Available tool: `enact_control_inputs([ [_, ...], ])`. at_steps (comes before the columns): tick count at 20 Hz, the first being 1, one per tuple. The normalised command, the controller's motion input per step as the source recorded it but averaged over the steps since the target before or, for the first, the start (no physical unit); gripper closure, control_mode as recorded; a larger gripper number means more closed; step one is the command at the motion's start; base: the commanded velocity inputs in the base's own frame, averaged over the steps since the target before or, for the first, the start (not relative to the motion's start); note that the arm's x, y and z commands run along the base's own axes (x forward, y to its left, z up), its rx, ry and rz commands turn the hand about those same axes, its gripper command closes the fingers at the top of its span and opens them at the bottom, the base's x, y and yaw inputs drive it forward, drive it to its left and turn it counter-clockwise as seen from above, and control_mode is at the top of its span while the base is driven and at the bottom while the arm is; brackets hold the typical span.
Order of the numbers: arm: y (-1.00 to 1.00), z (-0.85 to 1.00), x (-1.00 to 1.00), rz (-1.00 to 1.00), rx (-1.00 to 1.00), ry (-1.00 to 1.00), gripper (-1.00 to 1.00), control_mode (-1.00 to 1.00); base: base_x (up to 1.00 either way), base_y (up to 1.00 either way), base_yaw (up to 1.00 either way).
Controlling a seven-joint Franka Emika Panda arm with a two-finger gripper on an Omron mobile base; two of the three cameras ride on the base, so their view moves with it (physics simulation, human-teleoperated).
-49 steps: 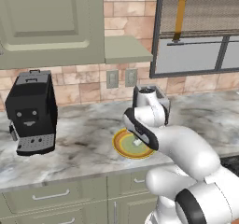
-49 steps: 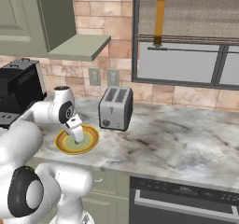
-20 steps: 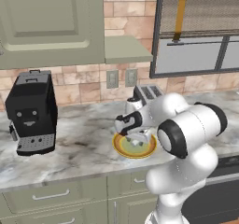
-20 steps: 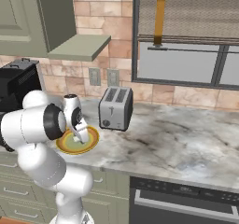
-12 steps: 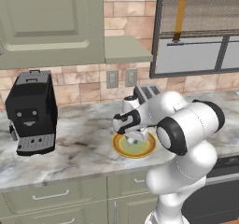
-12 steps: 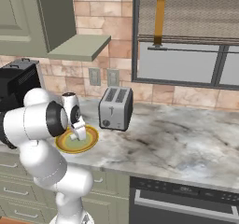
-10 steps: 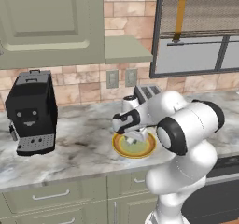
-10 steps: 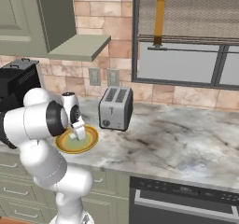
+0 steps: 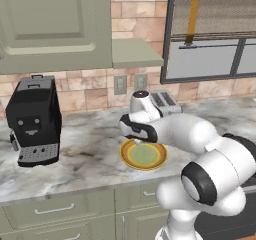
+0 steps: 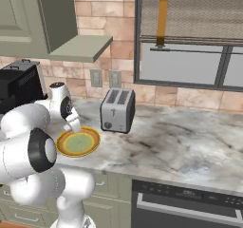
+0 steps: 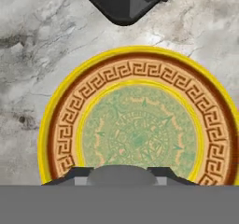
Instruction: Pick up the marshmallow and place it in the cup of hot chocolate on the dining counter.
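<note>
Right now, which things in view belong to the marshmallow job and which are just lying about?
Job: hand, gripping what looks like the marshmallow.
Lying about: plate, coffee machine, toaster, marble wall counter.

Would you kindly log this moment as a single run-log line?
gripper: over plate, state unclear | plate: on marble counter, nothing on it | toaster: beside plate | coffee machine: on counter

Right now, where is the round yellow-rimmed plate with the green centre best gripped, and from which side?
Probably by the yellow rim of the round plate, at the edge nearest the counter front, coming in low with one finger over and one under. It lies flat on the marble counter, so its face offers nothing to pinch, and the silver toaster stands close behind it.
</note>
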Motion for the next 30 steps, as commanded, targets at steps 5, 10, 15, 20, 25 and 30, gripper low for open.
enact_control_inputs([
  [5, 0.0, 0.81, -0.45, 0.41, 0.0, -0.33, 1.0, -1.0, 0.0, 0.0, 0.0],
  [10, -0.01, 0.77, -0.31, 0.51, 0.01, -0.39, 1.0, -1.0, 0.0, 0.0, 0.0],
  [15, 0.0, 0.6, -0.33, 0.46, 0.03, -0.43, 1.0, -1.0, 0.0, 0.0, 0.0],
  [20, 0.0, 0.48, -0.39, 0.38, 0.02, -0.54, 1.0, -1.0, 0.0, 0.0, 0.0],
  [25, -0.01, 0.38, -0.18, 0.45, 0.06, -0.44, 1.0, -1.0, 0.0, 0.0, 0.0],
  [30, -0.09, 0.38, -0.08, 0.5, 0.0, -0.34, 1.0, -1.0, 0.0, 0.0, 0.0],
])
